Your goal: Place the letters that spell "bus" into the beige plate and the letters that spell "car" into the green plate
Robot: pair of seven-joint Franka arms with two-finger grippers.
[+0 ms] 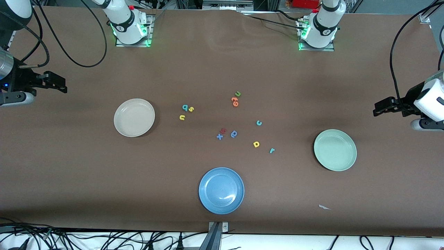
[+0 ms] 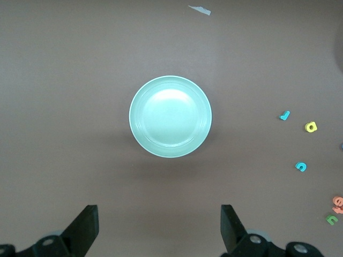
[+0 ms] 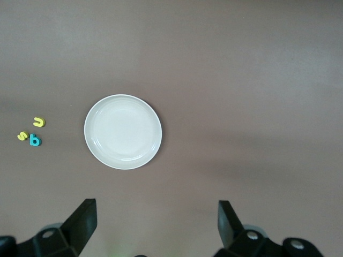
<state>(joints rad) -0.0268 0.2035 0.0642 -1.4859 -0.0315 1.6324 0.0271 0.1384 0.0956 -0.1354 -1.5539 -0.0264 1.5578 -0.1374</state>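
**Letters lie loose, both grippers open and empty**

The teal b (image 1: 185,108), yellow s (image 1: 191,109) and yellow u (image 1: 182,117) lie at centre-left of the front view, beside the beige plate (image 1: 119,126). The teal c (image 1: 258,123), yellow a (image 1: 256,144) and teal r (image 1: 272,150) lie near the green plate (image 1: 321,158). The right gripper (image 1: 59,84) hangs at the left edge, the left gripper (image 1: 380,107) at the right edge, both spread wide, holding nothing.

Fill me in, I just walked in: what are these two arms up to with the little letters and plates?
Nothing is being handled yet. The left gripper and right gripper wait open at the table's ends. The beige plate and green plate are empty. The teal b, yellow s and yellow u lie beside the beige plate; the teal c, yellow a and teal r lie nearer the green one.
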